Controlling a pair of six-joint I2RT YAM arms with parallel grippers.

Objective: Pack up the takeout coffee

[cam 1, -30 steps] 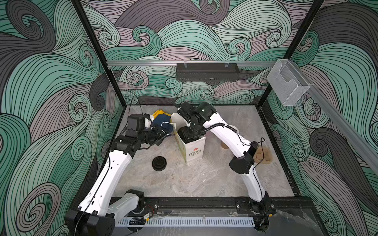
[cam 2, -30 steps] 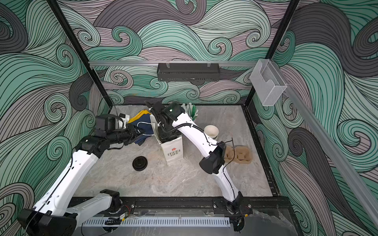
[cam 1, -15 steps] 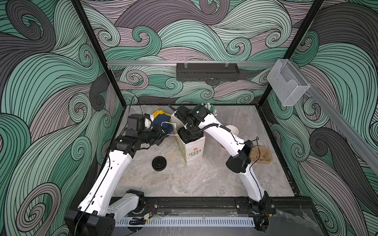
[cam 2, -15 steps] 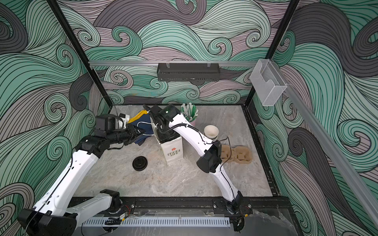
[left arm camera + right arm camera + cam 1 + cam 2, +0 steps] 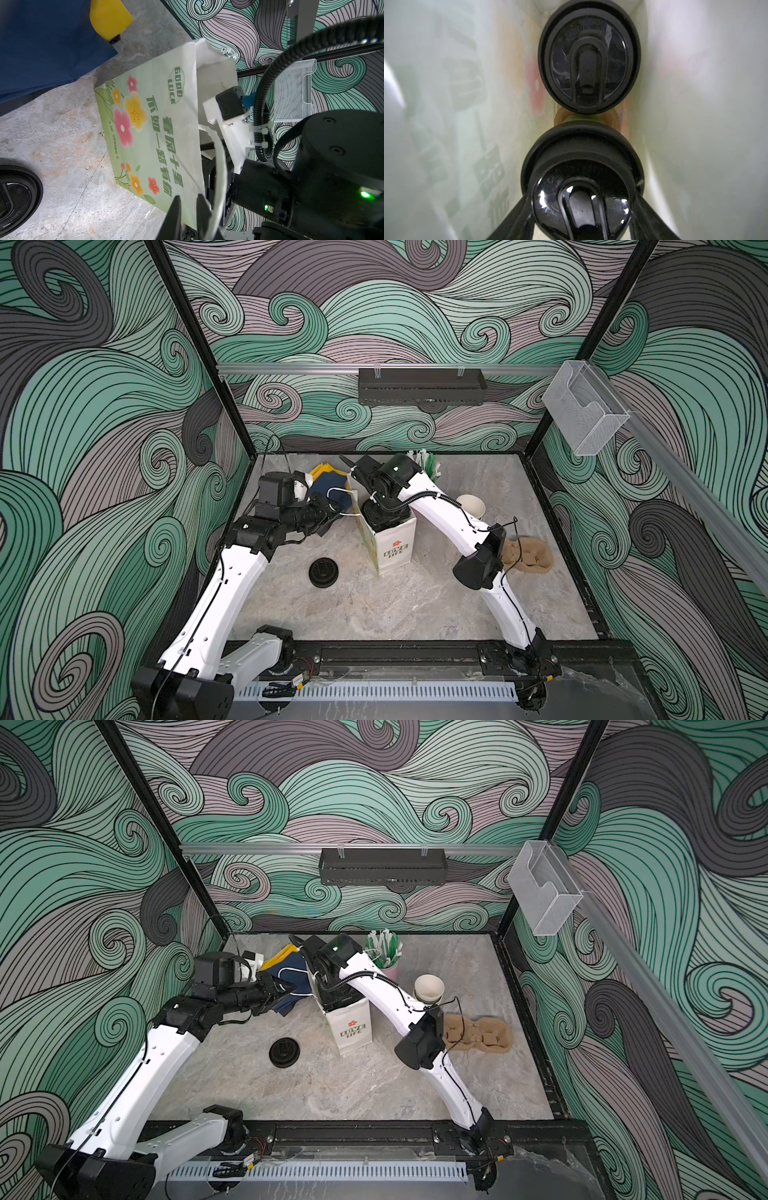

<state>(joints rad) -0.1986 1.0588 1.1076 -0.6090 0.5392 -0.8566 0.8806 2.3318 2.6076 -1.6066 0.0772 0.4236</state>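
Note:
A white paper bag (image 5: 390, 547) with flower print (image 5: 158, 133) stands open mid-table. My right gripper (image 5: 581, 199) is down inside it, shut on one takeout coffee cup by its black sip lid (image 5: 581, 182). A second lidded takeout coffee (image 5: 588, 60) stands deeper in the bag, just beyond the held one. In both top views the right gripper's jaws and both cups are hidden by the wrist and the bag. My left gripper (image 5: 189, 207) is shut on the bag's white handle, at the bag's left side (image 5: 336, 510).
A loose black lid (image 5: 323, 572) lies left of the bag. Stacked lidless cups (image 5: 429, 988) and a brown pulp carrier (image 5: 478, 1033) sit to the right. A pink cup of stirrers (image 5: 384, 952) and blue and yellow bags (image 5: 328, 489) are at the back.
My right arm has shifted a little left and reached further into the bag with the cup. The left gripper has stayed on the bag's handle and pinched slightly tighter.

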